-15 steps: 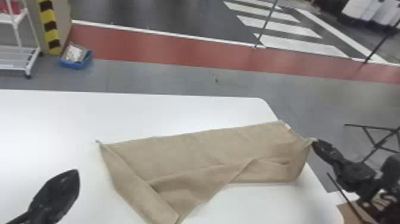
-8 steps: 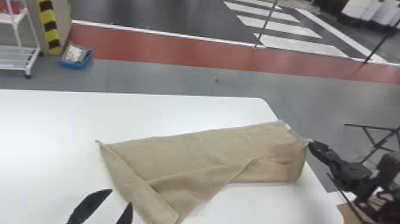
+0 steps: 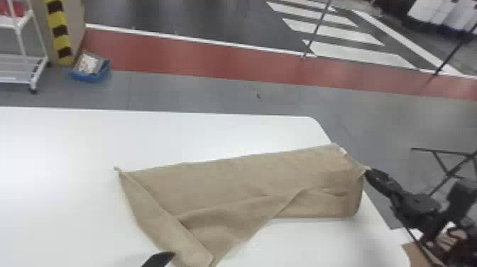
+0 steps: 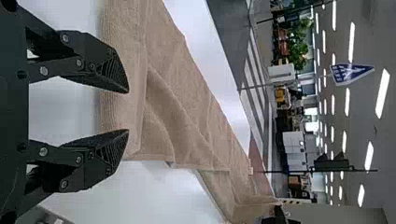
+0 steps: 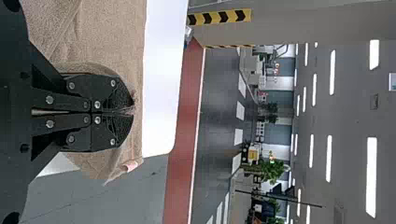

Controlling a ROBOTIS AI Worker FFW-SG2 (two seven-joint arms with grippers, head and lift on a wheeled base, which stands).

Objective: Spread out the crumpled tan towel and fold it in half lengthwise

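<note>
Closing in, fingers apart, our left gripper (image 4: 128, 111) is nearing the tan towel's (image 3: 248, 181) seven-o'clock flap (image 3: 170, 229); our right gripper (image 5: 134, 110) is pinching three o'clock. Spreading is seemingly nearing completion, folding awaiting.

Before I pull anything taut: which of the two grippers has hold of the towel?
The right gripper: it is shut on the tan towel at the towel's right-hand end. The left gripper is open and pinches no cloth.
</note>
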